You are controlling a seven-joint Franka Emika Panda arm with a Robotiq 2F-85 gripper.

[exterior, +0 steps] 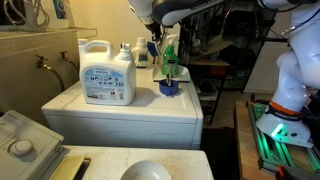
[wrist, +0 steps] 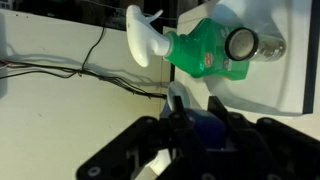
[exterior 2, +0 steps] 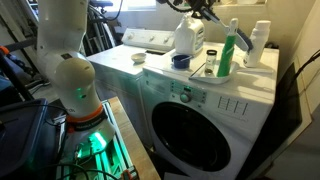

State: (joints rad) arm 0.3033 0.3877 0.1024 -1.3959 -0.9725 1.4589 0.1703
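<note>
My gripper [wrist: 195, 115] hangs above the top of a white washing machine [exterior: 120, 112], to one side of a blue bowl [exterior: 169, 88], which also shows in an exterior view [exterior 2: 180, 60]. In the wrist view the fingers stand close together with a dark blue thing [wrist: 200, 130] between them. I cannot tell what it is. A green spray bottle with a white trigger [wrist: 200, 50] stands just beyond the gripper. It shows in both exterior views [exterior: 171, 58] [exterior 2: 228, 55].
A large white detergent jug [exterior: 107, 75] [exterior 2: 190, 38] stands beside the bowl. A white bottle [exterior 2: 258, 45] stands near the wall, and a dark-capped jar stands by the spray bottle. Cables [wrist: 60, 72] hang behind the machine. The arm's base [exterior 2: 75, 90] is beside it.
</note>
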